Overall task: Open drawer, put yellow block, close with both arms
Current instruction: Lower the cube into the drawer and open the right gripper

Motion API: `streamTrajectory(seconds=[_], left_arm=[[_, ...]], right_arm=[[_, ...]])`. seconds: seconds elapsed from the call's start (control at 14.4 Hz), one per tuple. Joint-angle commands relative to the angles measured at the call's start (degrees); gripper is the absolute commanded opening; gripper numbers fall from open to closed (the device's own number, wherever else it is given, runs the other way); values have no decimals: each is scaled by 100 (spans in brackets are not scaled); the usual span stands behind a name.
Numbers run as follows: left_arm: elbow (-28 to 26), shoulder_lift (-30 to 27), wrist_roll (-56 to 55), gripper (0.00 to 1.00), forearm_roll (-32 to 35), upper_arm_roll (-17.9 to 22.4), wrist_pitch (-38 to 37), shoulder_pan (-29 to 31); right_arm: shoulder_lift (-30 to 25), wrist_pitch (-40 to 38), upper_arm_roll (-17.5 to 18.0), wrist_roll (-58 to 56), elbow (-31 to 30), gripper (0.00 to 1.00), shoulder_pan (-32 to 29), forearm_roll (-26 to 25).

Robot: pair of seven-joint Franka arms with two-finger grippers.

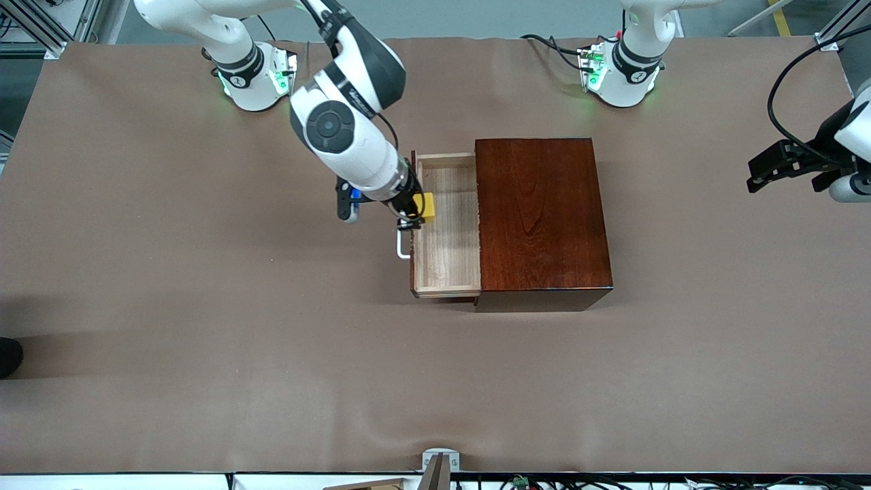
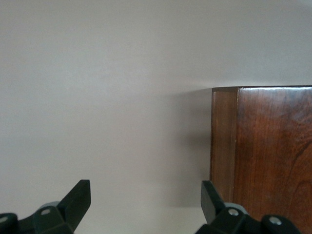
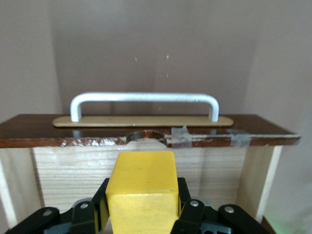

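Observation:
The drawer [image 1: 446, 231] stands pulled out of the dark mahogany box [image 1: 541, 218] toward the right arm's end of the table, its pale-wood tray bare. Its white handle [image 1: 403, 248] shows beside the front panel. My right gripper [image 1: 415, 207] is shut on the yellow block [image 1: 427, 207] and holds it over the drawer's front edge. In the right wrist view the yellow block [image 3: 142, 187] sits between the fingers, with the drawer's handle [image 3: 144, 100] and front panel [image 3: 146, 131] close ahead. My left gripper [image 1: 782, 167] waits open near the table's edge at the left arm's end; its own view shows the box's corner [image 2: 258, 146].
The brown table cover [image 1: 204, 327] spreads around the box. The two arm bases [image 1: 258, 75] stand along the table's edge farthest from the front camera. A small metal bracket [image 1: 439, 463] sits at the edge nearest the front camera.

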Motion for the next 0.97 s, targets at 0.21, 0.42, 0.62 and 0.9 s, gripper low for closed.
streamTrajectory(seconds=[0.21,0.42,0.62,0.9], left_arm=[[-261,-159,164,100,-121,-48,50,97],[-270,-124,155,100,-121,-40,50,114],[-288,-124,164,100,-95,-40,41,123],[-236,-19,137,100,-51,-13,41,158]], right_arm=[[382,312,-67,222,174,1,219,123],[672,576,-67,231,182,1,394,123],[734,577,-67,231,174,3,412,106],[734,498,-75,380,182,100,430,36]])
